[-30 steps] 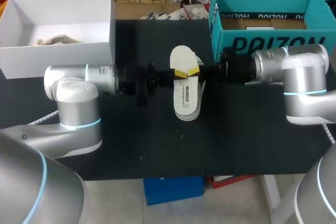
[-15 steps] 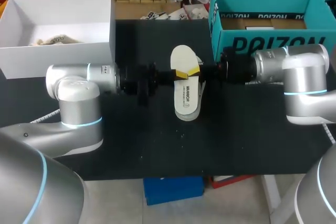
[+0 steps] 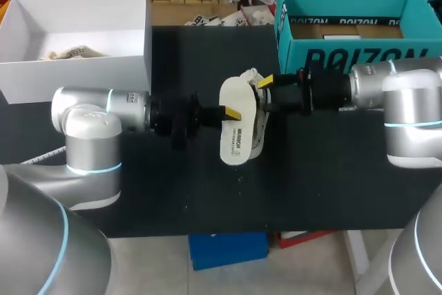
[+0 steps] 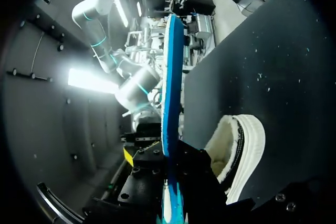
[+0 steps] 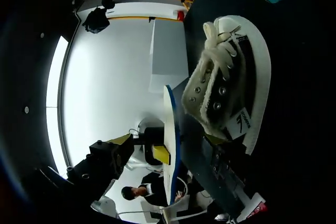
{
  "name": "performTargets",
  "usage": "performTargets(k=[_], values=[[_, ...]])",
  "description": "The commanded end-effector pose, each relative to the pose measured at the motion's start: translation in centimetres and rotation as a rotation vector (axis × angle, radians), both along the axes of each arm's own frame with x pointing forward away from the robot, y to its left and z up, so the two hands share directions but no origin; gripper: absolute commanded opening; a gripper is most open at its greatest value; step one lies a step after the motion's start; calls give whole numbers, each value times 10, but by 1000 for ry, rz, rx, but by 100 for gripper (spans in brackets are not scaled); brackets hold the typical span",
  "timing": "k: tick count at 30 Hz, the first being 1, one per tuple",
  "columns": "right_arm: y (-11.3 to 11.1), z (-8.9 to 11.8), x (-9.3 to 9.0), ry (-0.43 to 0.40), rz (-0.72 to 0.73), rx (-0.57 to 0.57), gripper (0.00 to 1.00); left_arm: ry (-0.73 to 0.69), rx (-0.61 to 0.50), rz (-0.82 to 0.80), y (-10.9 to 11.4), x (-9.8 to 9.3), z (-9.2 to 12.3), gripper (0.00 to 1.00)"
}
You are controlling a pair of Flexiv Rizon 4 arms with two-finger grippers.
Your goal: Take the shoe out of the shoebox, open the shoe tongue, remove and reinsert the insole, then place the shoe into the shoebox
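A white insole [image 3: 235, 119] with a blue underside hangs over the middle of the black table, and my left gripper [image 3: 231, 112] is shut on its edge. Under it and a little to the right lies the white sneaker [image 3: 257, 121] with fleece lining. My right gripper [image 3: 265, 88] is at the insole's right edge, open and holding nothing. In the left wrist view the insole [image 4: 170, 77] stands edge-on out of my left gripper [image 4: 170, 203], with the sneaker [image 4: 239, 156] beside it. The right wrist view shows the sneaker [image 5: 231, 93] beside the edge-on insole [image 5: 170, 140].
A teal box [image 3: 345, 53] stands open at the back right, just behind my right arm. A white box [image 3: 76, 67] with something pale inside stands at the back left. The table [image 3: 207, 191] runs bare toward its front edge.
My right gripper has opened, let go of the insole and drawn back to the right. My left gripper has pulled the insole slightly left and toward the front.
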State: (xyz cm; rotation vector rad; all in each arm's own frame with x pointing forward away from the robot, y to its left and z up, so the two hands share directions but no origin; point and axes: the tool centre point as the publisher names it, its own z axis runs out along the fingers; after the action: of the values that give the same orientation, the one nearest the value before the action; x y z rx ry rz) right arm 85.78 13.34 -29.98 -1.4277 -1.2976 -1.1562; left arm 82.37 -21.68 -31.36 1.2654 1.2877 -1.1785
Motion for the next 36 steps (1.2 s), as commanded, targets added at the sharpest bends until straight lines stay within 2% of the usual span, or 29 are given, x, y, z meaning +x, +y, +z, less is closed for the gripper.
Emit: performTargets(k=[1,7,13,22,36], values=[[-23,15,-19,-2,-88,-68,100,28,66,-13,22,-20,7,0],[-44,16,-29,5,-127,-124,100,78,171,-41,38,-43,5,0],[-62,14,-39,18,-166,-181,100,87,222,-48,50,-63,9,0],[-76,18,-45,29,-199,-237,100,96,224,-20,69,-74,9,0],[-76,18,-45,29,-199,-237,100,106,179,-31,87,-93,14,0]])
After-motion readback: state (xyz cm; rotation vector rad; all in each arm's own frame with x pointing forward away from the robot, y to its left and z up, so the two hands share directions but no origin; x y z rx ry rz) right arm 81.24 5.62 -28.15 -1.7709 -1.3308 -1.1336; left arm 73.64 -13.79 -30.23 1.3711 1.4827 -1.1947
